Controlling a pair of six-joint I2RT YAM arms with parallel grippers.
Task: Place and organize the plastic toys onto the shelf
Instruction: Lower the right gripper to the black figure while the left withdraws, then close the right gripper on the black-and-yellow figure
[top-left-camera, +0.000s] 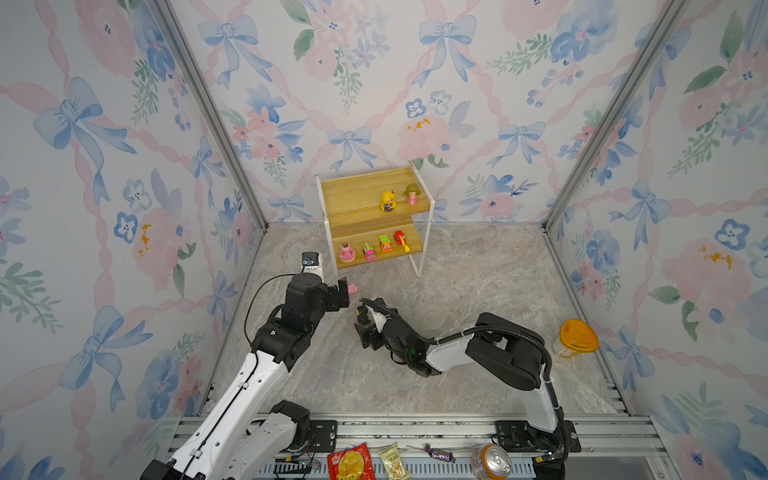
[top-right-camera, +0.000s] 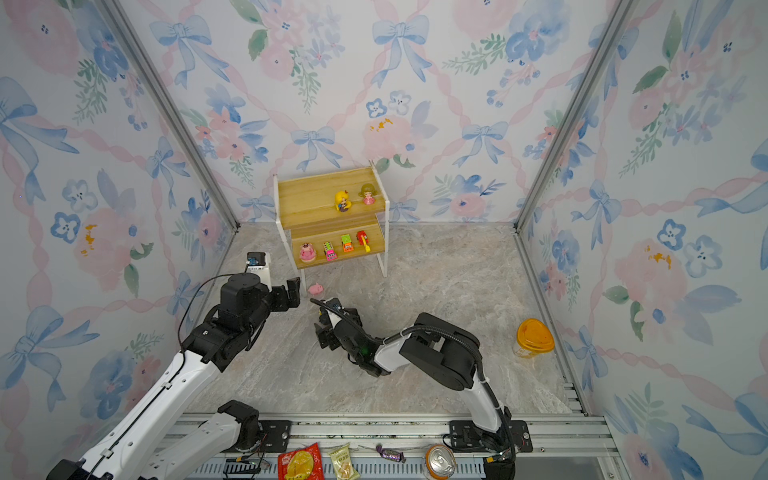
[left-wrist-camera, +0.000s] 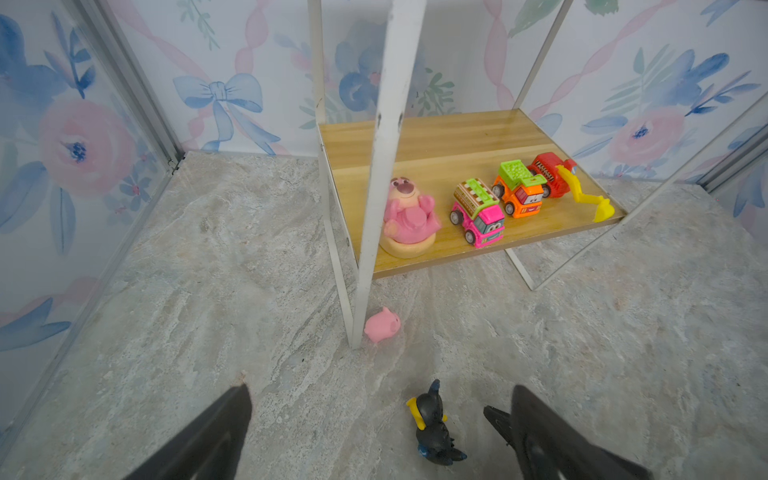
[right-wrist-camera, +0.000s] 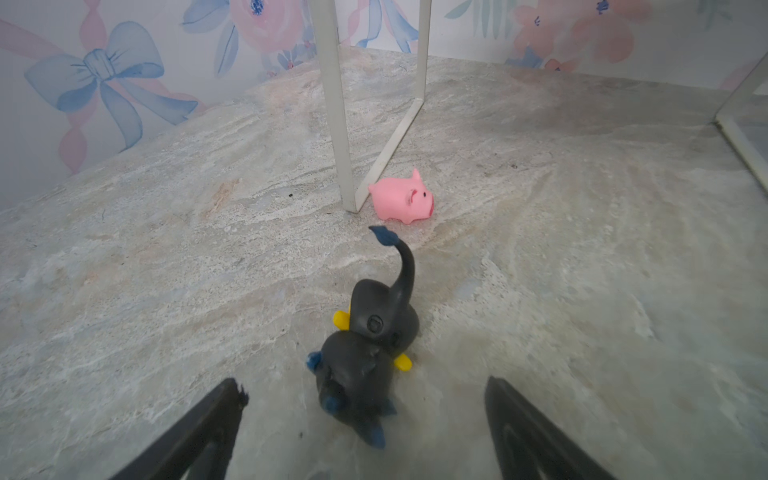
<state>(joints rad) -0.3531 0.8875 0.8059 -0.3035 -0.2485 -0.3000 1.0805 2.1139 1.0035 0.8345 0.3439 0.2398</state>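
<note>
The black-yellow figure (right-wrist-camera: 368, 365) lies on its side on the marble floor, loose between the spread fingers of my open right gripper (right-wrist-camera: 365, 405). My left gripper (left-wrist-camera: 380, 415), also open, hovers over the same figure (left-wrist-camera: 434, 424) from the other side. A pink pig (top-left-camera: 353, 288) lies by the front left leg of the shelf (top-left-camera: 365, 187). On the upper board stand a yellow-haired figure (top-left-camera: 388, 201) and a pink-dress doll (top-left-camera: 412, 194). The lower board carries a round pink figure (top-left-camera: 346, 252), a pink car (top-left-camera: 368, 251), a green-orange car (top-left-camera: 385, 243) and a red car (top-left-camera: 400, 239).
A cup with an orange lid (top-left-camera: 577, 337) stands by the right wall. On the front rail lie a red snack packet (top-left-camera: 351, 463), a yellow packet (top-left-camera: 392, 461), a wrapped candy (top-left-camera: 439, 454) and a drink can (top-left-camera: 491, 461). The shelf's white leg (left-wrist-camera: 374, 208) rises close ahead of the left gripper.
</note>
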